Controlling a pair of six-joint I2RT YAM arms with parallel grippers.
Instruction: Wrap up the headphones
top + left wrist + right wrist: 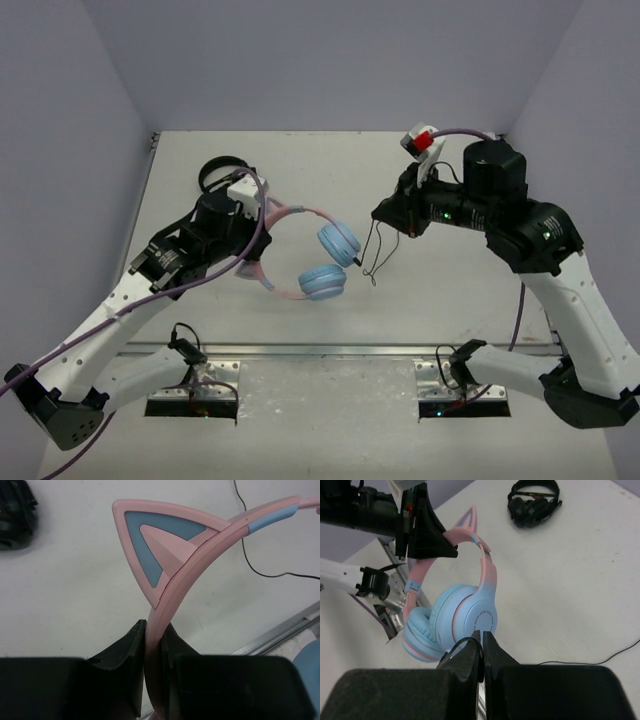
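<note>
The headphones [325, 262] hang above the table, pink headband up and both light blue earcups [470, 616] below. My left gripper [154, 627] is shut on the pink headband [172, 597] just below a cat ear [160, 545]; from above it [255, 235] sits at the band's left side. My right gripper [483, 636] is shut on the thin black cable [451, 656] close to one earcup, and from above it [382, 214] is to the right of the earcups. The cable [372, 252] dangles in loops from it.
All-black headphones [222, 172] lie on the table at the back left, behind my left arm, also showing in the right wrist view [534, 502]. A metal rail [330, 350] runs along the table's near edge. Grey walls close in the left, back and right sides.
</note>
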